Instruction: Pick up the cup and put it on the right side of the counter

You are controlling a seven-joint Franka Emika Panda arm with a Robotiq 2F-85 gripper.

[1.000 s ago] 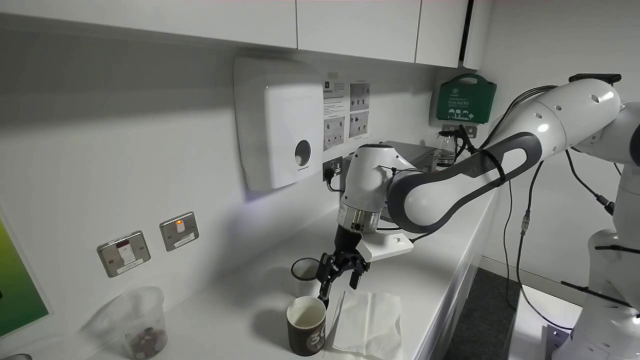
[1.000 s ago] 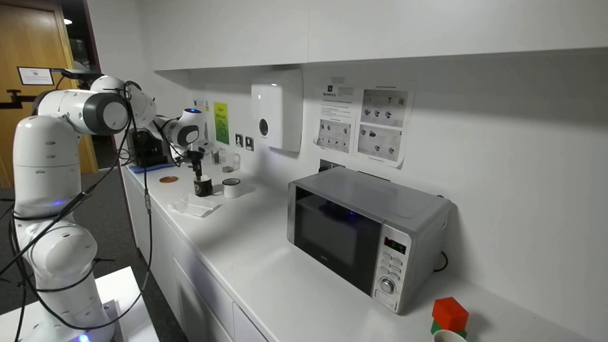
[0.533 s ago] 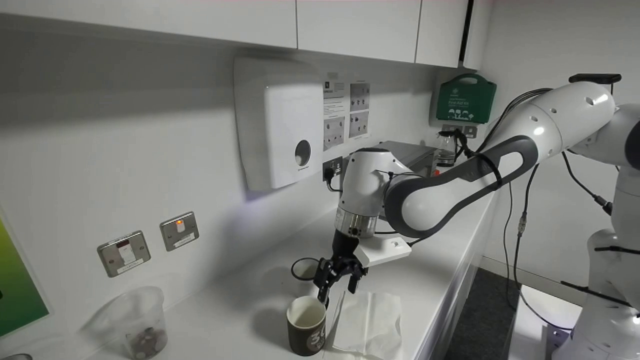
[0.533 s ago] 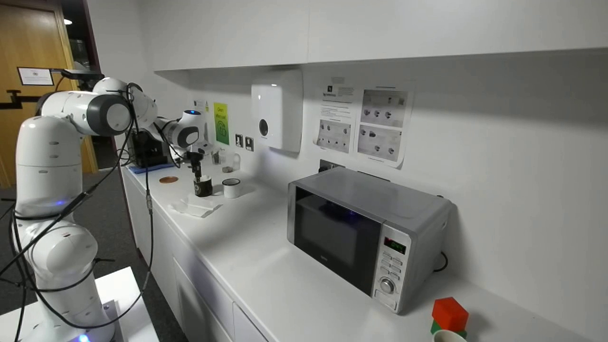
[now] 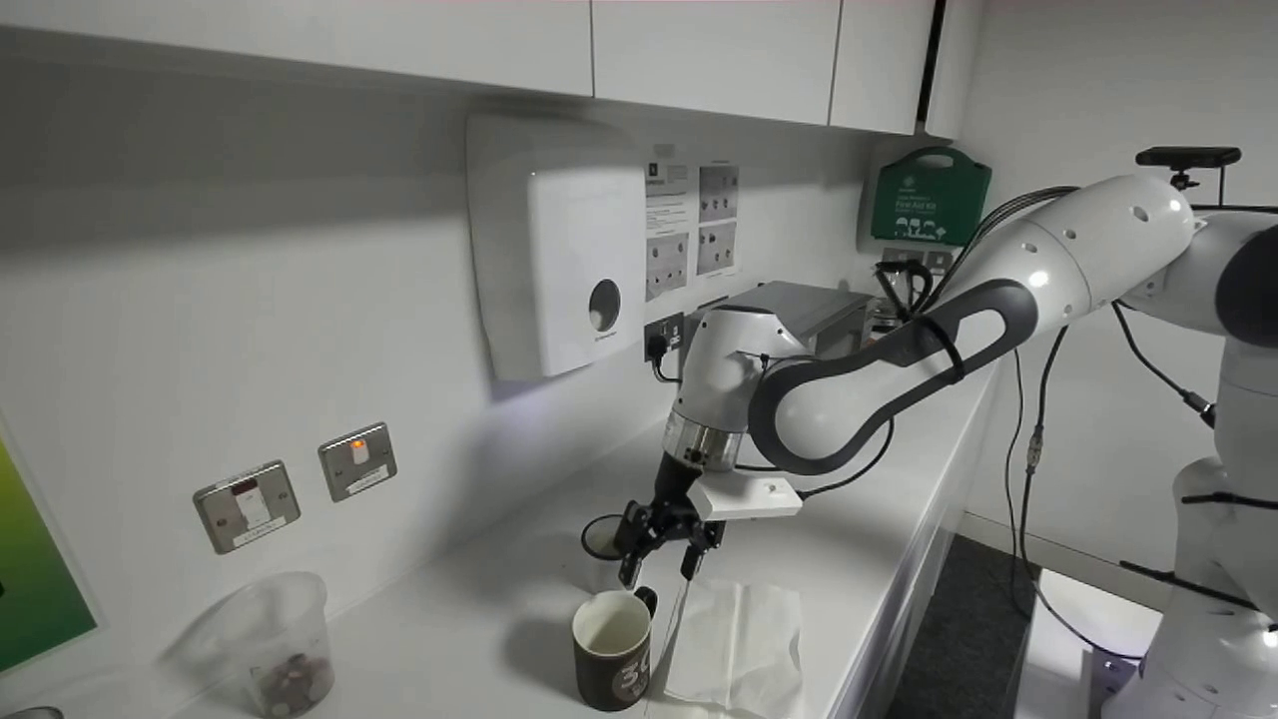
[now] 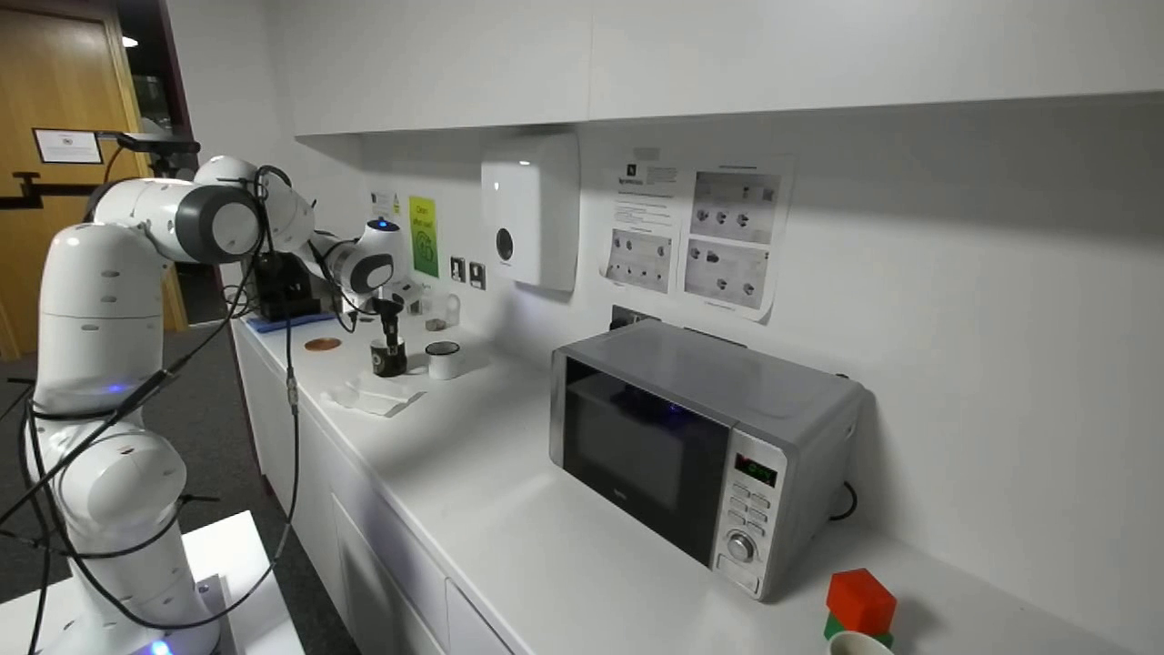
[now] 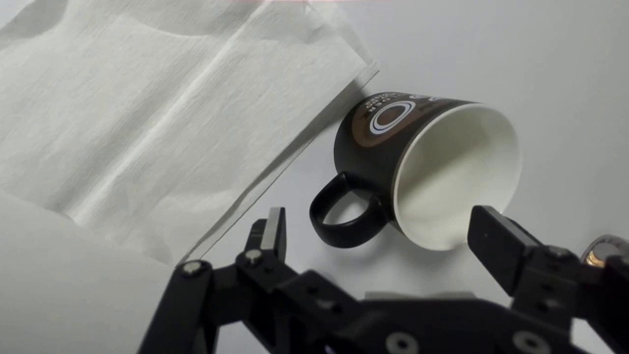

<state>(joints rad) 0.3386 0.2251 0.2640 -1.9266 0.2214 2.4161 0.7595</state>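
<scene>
The cup (image 5: 611,664) is a small dark mug with a pale inside and a side handle, standing upright on the white counter (image 5: 479,619). It also shows in an exterior view (image 6: 389,364) and in the wrist view (image 7: 373,142). My gripper (image 5: 660,576) is open and empty, just above and beside the cup on its handle side. In the wrist view, the fingers (image 7: 378,216) are wide apart. The handle lies between them in the picture, and the right fingertip overlaps the cup's rim. I cannot tell that either finger touches the cup.
A short white cup with a dark rim (image 6: 444,362) stands close by, partly behind my gripper. A paper towel (image 5: 734,644) lies beside the cup. A clear container (image 5: 285,639), a microwave (image 6: 673,437) and a red block (image 6: 860,600) also stand on the counter. A dispenser (image 5: 559,250) hangs above.
My gripper has shifted a little left in an exterior view, off the handle, which now shows clear of the finger. The arm has moved with it. The cup has not moved.
</scene>
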